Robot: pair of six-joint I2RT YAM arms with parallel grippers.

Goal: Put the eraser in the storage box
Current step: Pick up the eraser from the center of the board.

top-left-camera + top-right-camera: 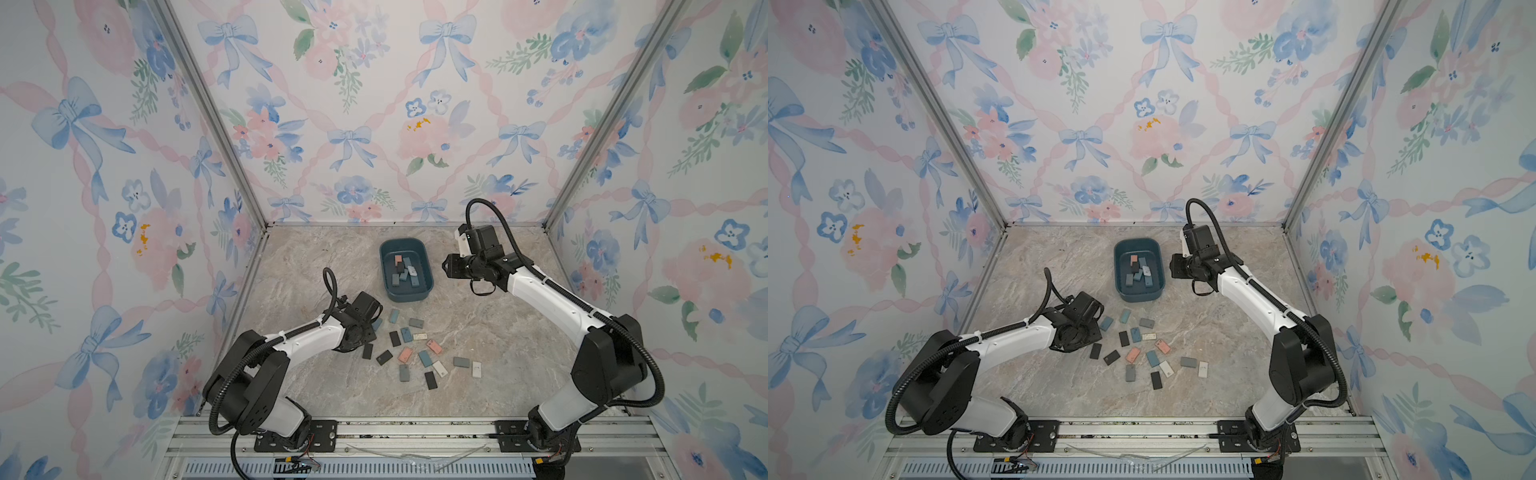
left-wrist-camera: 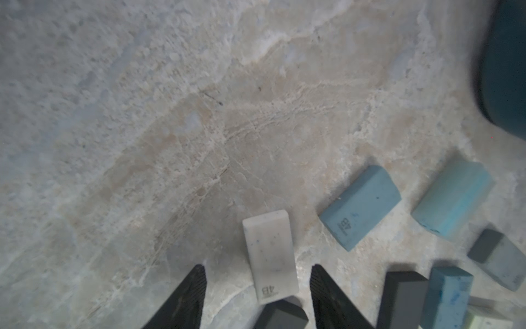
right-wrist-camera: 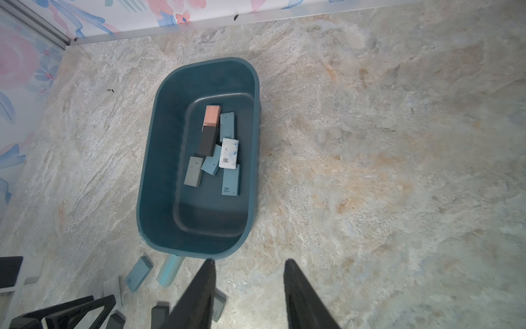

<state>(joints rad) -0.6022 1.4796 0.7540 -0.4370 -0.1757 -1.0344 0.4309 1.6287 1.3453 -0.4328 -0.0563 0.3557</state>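
Eraser [image 2: 270, 256], white, lies flat on the table [image 2: 170, 114] between the fingers of the left tool [image 2: 257, 267], which stands open and clear of it on both sides. The storage box [image 3: 148, 199] sits apart, farther back, with several erasers [image 3: 228, 153] inside. The right tool [image 3: 250, 260] hangs open and empty just beside its rim. Loose erasers [image 1: 405, 354] scatter the marble-look table. Floral bow wallpaper [image 1: 374, 104] lines the walls. "4B" is stamped on the white eraser and on a blue eraser [image 2: 360, 206].

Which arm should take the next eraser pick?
Left. The left gripper is open with the white eraser lined up between its jaws; the right gripper hangs open and empty beside the storage box.
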